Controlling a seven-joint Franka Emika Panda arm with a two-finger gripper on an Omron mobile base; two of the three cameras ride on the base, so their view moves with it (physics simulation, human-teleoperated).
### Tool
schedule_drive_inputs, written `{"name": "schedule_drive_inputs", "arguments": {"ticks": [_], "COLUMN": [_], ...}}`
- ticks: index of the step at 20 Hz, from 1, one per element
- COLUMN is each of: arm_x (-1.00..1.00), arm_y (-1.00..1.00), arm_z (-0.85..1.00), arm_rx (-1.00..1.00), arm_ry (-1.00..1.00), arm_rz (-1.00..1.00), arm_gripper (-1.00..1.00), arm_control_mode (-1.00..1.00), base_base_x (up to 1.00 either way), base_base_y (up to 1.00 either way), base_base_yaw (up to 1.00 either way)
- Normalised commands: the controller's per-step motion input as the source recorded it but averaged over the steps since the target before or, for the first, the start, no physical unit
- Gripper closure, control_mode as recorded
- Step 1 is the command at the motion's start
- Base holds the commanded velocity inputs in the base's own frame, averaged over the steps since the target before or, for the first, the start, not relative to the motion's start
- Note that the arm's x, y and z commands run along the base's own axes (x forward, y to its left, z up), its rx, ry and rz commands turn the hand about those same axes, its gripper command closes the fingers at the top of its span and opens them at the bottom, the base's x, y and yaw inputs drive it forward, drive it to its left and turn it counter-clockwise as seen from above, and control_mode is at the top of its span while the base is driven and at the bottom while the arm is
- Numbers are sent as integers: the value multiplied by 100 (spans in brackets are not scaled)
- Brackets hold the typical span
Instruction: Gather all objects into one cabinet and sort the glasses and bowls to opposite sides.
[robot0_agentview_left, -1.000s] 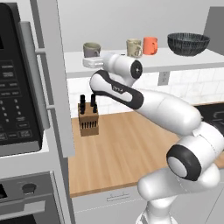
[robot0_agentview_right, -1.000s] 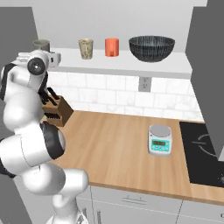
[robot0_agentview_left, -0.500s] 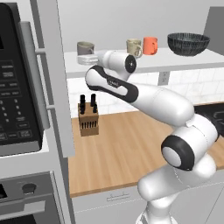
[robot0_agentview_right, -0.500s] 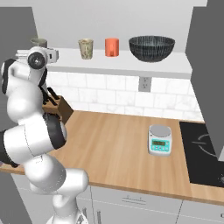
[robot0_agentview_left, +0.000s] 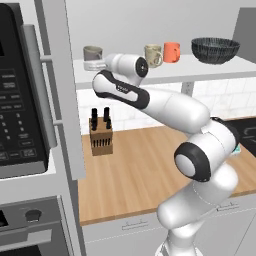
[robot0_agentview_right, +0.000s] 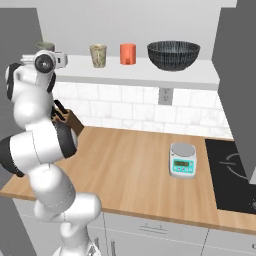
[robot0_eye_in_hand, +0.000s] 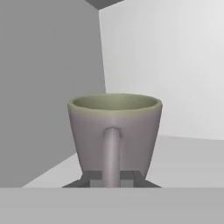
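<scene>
The jaws are pinched shut on the handle of the grey cup (robot0_eye_in_hand: 114, 131), which sits upright at the far left of the cabinet's white bottom board (robot0_agentview_left: 200, 67). Further right stand the beige cup (robot0_agentview_left: 153, 55) and orange cup (robot0_agentview_left: 171, 52) side by side, then the black bowl (robot0_agentview_left: 215, 50).

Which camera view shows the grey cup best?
The hand view: the grey cup is close, handle facing the camera, greenish inside visible. In the left base view it is small on the cabinet board; in the right base view the arm partly hides it.
</scene>
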Motion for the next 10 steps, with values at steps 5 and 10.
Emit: {"name": "schedule_drive_inputs", "arguments": {"ticks": [5, 10], "arm_x": [31, 10], "arm_y": [17, 7], "arm_z": [0, 0], "arm_rx": [-3, -1], "arm_ry": [1, 0], "arm_rz": [0, -1], "arm_gripper": [100, 100], "arm_control_mode": [-100, -100], "base_base_x": [0, 0], "base_base_y": [0, 0], "base_base_yaw": [0, 0]}}
